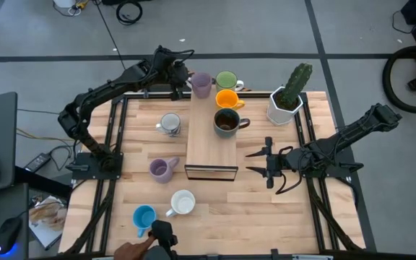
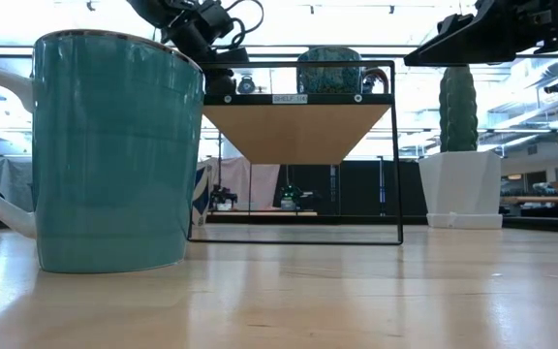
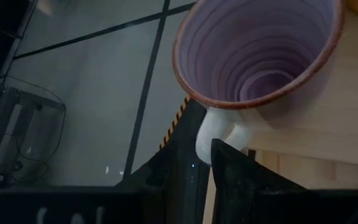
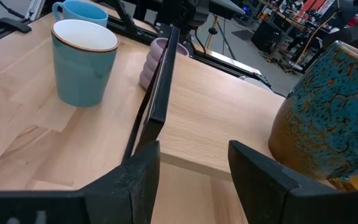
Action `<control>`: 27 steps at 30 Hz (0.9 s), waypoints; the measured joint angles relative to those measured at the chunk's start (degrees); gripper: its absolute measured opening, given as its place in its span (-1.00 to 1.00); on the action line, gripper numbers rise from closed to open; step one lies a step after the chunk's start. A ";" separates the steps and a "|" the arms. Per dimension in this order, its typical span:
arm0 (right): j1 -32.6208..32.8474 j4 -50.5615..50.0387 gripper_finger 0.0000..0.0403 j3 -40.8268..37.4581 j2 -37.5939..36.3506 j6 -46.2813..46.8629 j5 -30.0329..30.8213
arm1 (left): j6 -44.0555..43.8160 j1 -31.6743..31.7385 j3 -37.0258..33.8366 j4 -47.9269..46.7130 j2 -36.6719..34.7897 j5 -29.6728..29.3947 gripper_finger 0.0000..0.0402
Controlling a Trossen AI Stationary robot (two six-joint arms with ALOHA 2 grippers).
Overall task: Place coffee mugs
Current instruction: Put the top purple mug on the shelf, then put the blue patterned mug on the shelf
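Left wrist view: the left gripper (image 3: 201, 171) has its dark fingers (image 3: 235, 168) part open around the pale handle of a lilac mug (image 3: 260, 53), which stands upright with its ribbed inside showing. In the high view that gripper (image 1: 183, 81) sits at the shelf's (image 1: 211, 148) 11 o'clock corner, with the lilac mug (image 1: 201, 83) just beside it on the shelf's far end. Taking the shelf centre as the dial, the green mug (image 1: 227, 80) stands at 12 o'clock next to the lilac one, the orange mug (image 1: 227, 99) just nearer in, and the brown mug (image 1: 227, 122) nearer still, all three on the wooden top. Off the shelf on the table (image 1: 280, 217), the patterned mug (image 1: 170, 124) lies at 10 o'clock, a second lilac mug (image 1: 161, 169) at 8 o'clock, the white mug (image 1: 183, 203) at 7 o'clock and the blue mug (image 1: 144, 216) beyond it, also near 7 o'clock. A cactus pot (image 1: 287, 101) stands at 2 o'clock. The right gripper (image 1: 268, 163) waits at 4 o'clock, just beside the shelf, its fingers (image 4: 263, 180) spread and holding nothing. A person's hand (image 1: 132, 250) shows at the table's near edge, by the blue mug.
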 joint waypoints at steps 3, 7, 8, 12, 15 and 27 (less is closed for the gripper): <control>-0.01 0.00 -0.03 0.00 0.00 0.04 0.00 | 0.00 0.05 0.00 -0.38 -0.30 0.00 -0.54; 0.01 -0.17 -0.03 0.00 0.00 -0.13 0.09 | -1.35 0.39 -0.02 -2.75 -2.77 -0.13 -0.57; -0.01 -0.17 -0.03 0.00 0.00 -0.20 0.28 | -2.38 0.43 -0.02 -3.75 -3.54 0.62 -0.57; -0.01 -0.27 -0.03 0.00 0.00 -0.37 1.37 | -9.54 1.27 0.01 -9.24 -7.56 8.25 -0.57; -0.03 -0.26 -0.03 0.00 -0.02 -0.59 1.38 | -16.04 1.55 0.11 -16.51 -8.92 11.59 -0.57; -0.03 -0.22 -0.03 0.00 -0.02 -0.94 0.95 | -23.41 1.51 -7.32 -39.37 -9.01 7.30 -0.44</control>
